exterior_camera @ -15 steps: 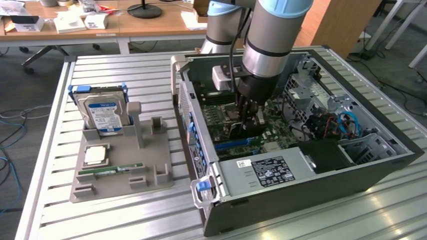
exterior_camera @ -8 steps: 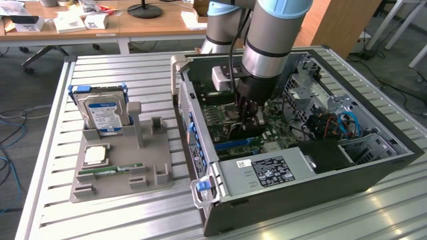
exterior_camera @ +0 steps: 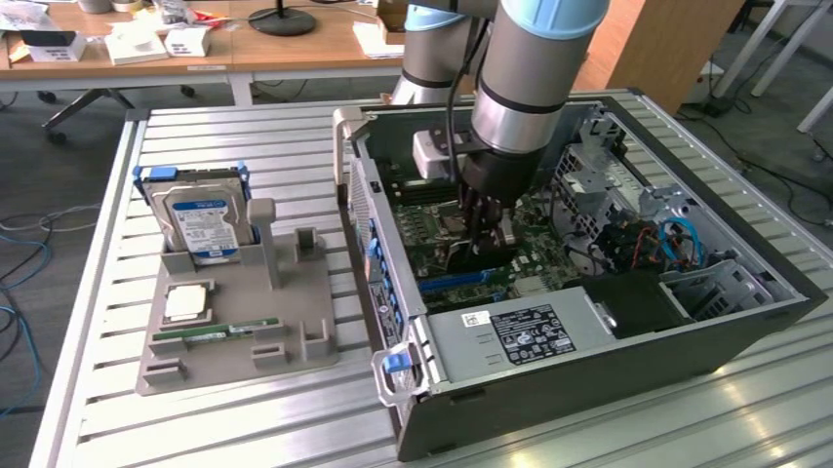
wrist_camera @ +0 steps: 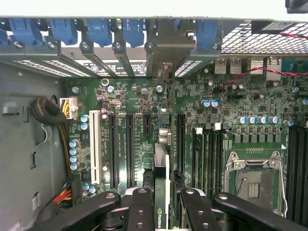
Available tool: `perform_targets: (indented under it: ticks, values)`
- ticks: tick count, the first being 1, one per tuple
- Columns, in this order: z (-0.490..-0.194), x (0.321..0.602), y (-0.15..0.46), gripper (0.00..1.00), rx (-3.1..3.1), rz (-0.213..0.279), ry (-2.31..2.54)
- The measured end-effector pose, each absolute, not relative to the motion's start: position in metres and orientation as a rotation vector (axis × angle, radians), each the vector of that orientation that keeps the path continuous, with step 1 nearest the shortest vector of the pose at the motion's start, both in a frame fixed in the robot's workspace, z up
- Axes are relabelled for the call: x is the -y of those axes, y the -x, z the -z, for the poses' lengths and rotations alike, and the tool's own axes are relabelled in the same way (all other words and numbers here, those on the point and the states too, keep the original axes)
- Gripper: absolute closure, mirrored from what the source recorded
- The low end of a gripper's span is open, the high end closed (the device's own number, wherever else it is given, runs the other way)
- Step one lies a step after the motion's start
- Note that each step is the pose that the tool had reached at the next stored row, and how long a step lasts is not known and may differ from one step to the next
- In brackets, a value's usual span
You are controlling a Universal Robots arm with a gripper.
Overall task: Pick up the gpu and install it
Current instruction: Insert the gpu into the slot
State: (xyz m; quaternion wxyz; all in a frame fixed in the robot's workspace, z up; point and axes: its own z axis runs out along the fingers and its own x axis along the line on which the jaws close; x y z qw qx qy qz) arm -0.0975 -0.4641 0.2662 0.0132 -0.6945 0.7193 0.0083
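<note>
Saw a thin, flat, blackish rectangular gpu [wrist_camera: 160, 187] edge-on, standing upright, clamped between the jaws inside the open computer case, low over the green motherboard, running parallel to its long dark slots. Could not tell whether seated.

Bright, even room light around me. The table [exterior_camera: 195, 429] slats gleam pale, the motherboard [exterior_camera: 450, 234] sits dimmer under my arm [exterior_camera: 521, 88], and white glare washes the case rim [wrist_camera: 144, 8] beyond my hand [wrist_camera: 163, 197].
</note>
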Motion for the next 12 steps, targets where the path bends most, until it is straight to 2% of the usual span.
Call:
perform_targets:
  ticks: [12]
  values:
    - [-0.2641,0.4641,0.0976,0.74,-2.241,-0.026,2.164]
